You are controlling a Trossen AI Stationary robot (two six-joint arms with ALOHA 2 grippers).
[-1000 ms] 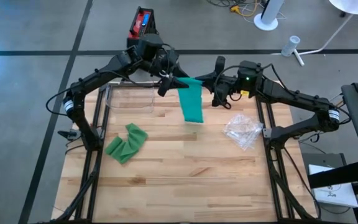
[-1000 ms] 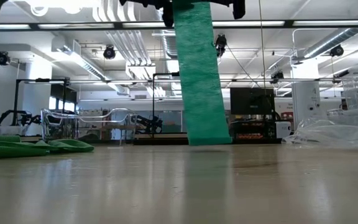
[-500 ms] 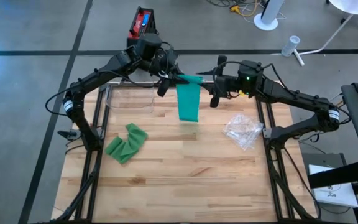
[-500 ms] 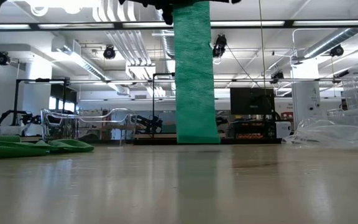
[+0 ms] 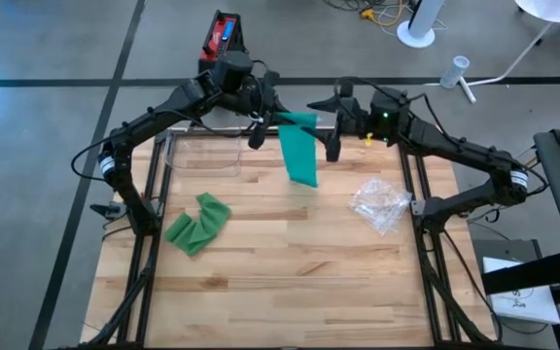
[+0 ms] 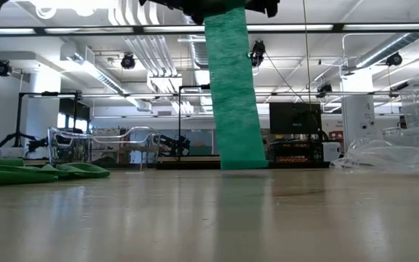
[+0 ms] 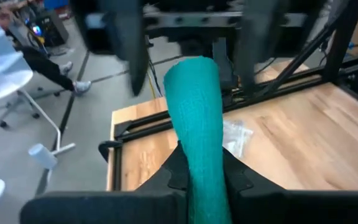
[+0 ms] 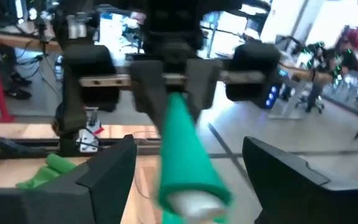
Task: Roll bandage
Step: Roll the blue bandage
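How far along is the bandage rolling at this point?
Done: one bandage is off the table and hangs as a loose strip. In hand: the left tool is shut on its top end, and the right tool stands open beside it. Left: the strip is rolled only at its top end, and a second bandage lies crumpled near the table's left edge.
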